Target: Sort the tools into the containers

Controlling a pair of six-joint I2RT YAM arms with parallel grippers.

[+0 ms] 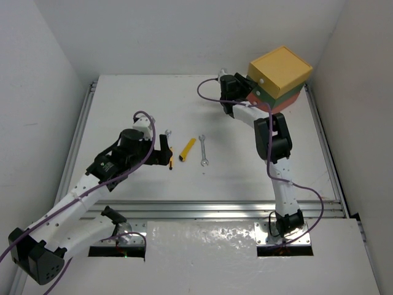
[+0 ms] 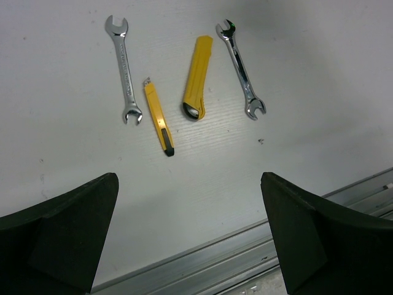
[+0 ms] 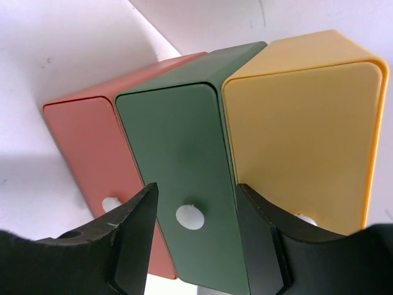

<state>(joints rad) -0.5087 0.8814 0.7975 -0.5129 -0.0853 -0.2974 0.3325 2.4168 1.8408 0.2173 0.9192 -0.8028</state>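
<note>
Right wrist view: our right gripper [image 3: 196,200] is spread, with the knob [image 3: 190,216] of the green drawer [image 3: 178,141] straight ahead between its fingers. The stack [image 1: 279,77] sits far right on the table [image 1: 184,98], nearest this arm. Our left gripper [image 2: 189,181], also spread, hangs over the tools [image 2: 198,80].

Mid-desk lie a silver wrench [image 2: 124,70], thin yellow-black tool [image 2: 158,118], flat yellow cutter [image 2: 198,77] and second wrench [image 2: 241,67], side by side. Three stacked drawers [image 1: 279,77], shut, fill the far right corner.
</note>
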